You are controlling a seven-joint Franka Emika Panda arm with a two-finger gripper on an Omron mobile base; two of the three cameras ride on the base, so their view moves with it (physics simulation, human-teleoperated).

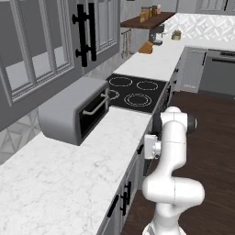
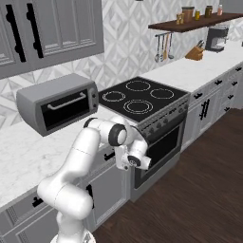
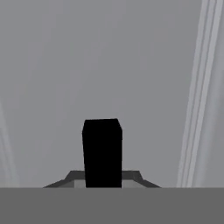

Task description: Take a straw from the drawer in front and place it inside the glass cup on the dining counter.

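I have the gripper [image 3: 102,186] pressed close to the grey drawer front [image 3: 131,65], black handle [image 3: 102,151] at lower centre; I cannot tell whether the fingers are apart or together.

White arm [image 1: 172,183] here, smooth and glossy, built of fat rounded tube sections with bulging elbows. Dark grey rings [image 2: 116,135] mark the joints between sections. Back from the fingers, a boxy white hand [image 2: 130,159] carries a round dark disc on its side.
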